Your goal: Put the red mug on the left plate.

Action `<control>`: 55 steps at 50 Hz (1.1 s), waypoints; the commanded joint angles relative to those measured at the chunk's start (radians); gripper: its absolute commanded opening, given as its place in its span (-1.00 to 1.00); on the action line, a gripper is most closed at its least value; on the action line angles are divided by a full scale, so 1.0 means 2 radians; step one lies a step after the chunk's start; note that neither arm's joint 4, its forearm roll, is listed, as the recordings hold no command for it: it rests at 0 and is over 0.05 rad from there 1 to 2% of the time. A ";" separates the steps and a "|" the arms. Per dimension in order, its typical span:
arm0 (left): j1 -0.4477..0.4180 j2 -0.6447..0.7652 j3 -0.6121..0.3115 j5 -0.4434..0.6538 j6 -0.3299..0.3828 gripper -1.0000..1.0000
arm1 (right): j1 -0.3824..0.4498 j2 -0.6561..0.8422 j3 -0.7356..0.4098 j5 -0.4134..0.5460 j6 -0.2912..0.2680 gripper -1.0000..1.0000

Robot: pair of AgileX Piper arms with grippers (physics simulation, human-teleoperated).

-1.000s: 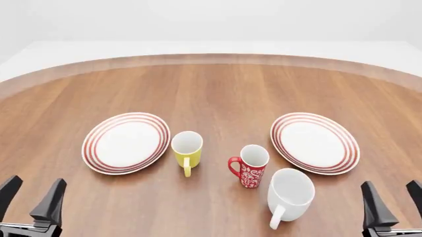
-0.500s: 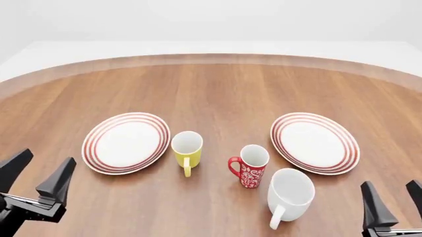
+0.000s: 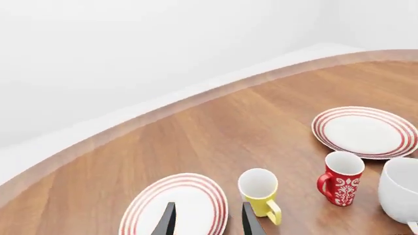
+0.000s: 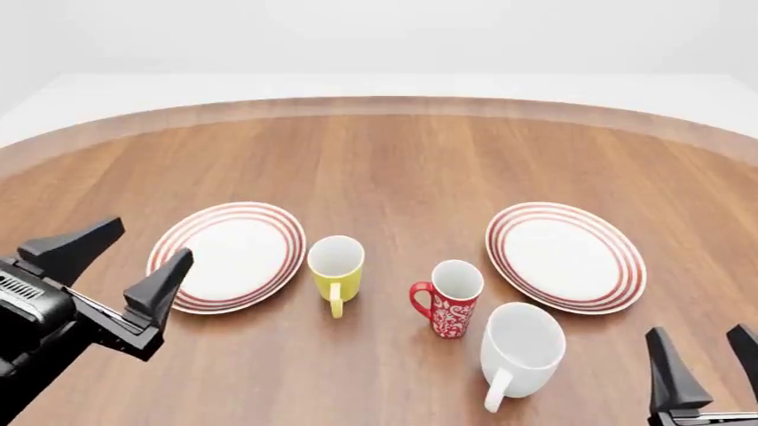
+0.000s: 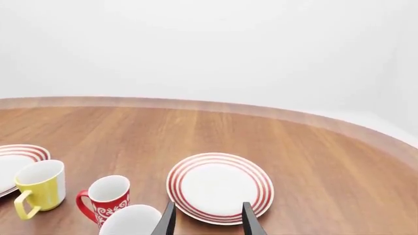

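Wood-grain table carries two red-ringed plates, the left plate toward the left edge and the other plate toward the right. A white mug stands upright near the front edge. Just behind it the red mug stands upright mid-table, apart from the yellow mug. Left gripper is spread wide, empty; right gripper likewise parted.

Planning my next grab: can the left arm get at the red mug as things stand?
Probably yes, but not straight: the yellow mug stands between the open left gripper and the red mug. Nothing covers it from above.
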 commanded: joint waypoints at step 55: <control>-0.185 0.315 -0.205 0.060 0.065 1.00 | 0.003 0.000 0.002 -0.002 -0.002 1.00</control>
